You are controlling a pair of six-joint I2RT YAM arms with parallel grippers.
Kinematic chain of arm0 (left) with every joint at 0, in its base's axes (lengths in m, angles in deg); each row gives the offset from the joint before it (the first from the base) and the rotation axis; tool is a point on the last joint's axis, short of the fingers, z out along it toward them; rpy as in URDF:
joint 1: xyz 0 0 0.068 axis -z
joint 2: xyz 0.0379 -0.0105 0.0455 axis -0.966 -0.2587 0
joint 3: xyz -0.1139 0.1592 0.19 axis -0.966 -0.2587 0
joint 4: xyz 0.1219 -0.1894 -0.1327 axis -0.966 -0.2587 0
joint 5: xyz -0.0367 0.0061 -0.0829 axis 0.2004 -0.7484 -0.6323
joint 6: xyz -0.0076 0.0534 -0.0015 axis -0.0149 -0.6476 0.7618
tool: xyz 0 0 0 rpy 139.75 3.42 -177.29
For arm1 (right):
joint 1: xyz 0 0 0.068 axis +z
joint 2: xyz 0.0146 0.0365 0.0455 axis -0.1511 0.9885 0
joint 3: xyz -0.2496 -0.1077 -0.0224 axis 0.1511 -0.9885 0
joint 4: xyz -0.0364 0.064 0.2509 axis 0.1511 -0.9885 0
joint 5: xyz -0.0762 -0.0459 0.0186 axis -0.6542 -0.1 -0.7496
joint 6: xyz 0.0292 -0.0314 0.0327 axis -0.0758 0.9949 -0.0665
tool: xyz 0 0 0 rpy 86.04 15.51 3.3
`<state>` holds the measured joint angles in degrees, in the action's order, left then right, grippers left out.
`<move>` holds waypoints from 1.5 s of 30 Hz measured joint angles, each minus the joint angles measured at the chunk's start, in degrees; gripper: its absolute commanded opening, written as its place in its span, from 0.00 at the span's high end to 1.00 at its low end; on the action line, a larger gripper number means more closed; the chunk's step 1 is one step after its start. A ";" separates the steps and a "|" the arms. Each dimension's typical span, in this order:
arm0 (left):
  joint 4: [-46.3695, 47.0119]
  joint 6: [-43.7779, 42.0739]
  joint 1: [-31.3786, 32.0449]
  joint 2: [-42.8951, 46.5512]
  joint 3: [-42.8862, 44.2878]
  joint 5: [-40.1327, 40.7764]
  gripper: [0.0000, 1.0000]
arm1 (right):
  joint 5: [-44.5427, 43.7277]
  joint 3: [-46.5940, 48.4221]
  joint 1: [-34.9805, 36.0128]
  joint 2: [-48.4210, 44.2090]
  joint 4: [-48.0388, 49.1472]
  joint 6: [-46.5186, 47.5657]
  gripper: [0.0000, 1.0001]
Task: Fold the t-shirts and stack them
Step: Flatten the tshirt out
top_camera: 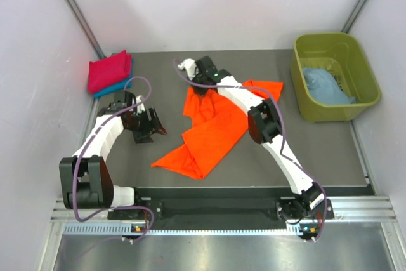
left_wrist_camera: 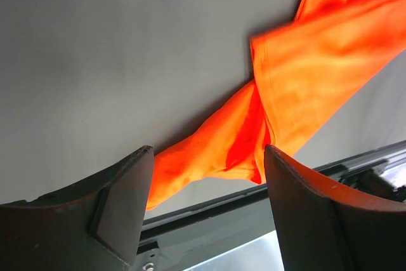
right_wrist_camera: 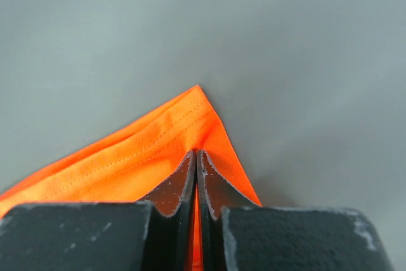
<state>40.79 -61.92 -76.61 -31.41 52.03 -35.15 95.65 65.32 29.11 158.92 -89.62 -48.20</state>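
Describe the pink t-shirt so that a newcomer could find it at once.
Look at the grey table, at its far left corner. There the crimson-pink t-shirt lies folded on top of a blue t-shirt. It is the only pink thing; the orange t-shirt in the middle lies unfolded.
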 measured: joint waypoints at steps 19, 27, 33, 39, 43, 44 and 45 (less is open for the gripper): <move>2.67 -4.22 16.11 -7.82 3.21 0.02 0.30 | -6.97 0.50 -7.43 -0.74 2.56 -0.31 1.00; 6.38 -5.55 16.33 -20.39 10.40 1.75 0.31 | -5.14 0.15 -7.43 -2.51 1.92 -1.07 1.00; 8.28 -7.28 16.33 -29.22 21.75 3.23 0.34 | -4.28 -0.66 -7.43 -3.13 1.68 -1.29 1.00; 8.68 -7.67 16.33 -36.20 28.28 3.26 0.40 | -4.20 -0.70 -7.58 -3.13 1.53 -1.33 1.00; 8.39 -7.67 16.33 -37.48 28.85 3.19 0.37 | -4.15 -0.70 -7.82 -3.13 1.55 -1.55 1.00; 8.28 -7.74 16.33 -37.46 28.87 3.34 0.36 | -4.11 -0.70 -7.89 -3.13 1.53 -1.68 1.00; 8.26 -7.87 16.33 -37.46 28.87 3.61 0.34 | -4.00 -0.70 -7.98 -3.13 1.55 -1.77 1.00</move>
<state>49.05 -69.78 -60.29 -68.87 80.90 -31.54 91.65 64.62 21.14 155.79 -88.07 -49.97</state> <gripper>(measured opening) 0.631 0.004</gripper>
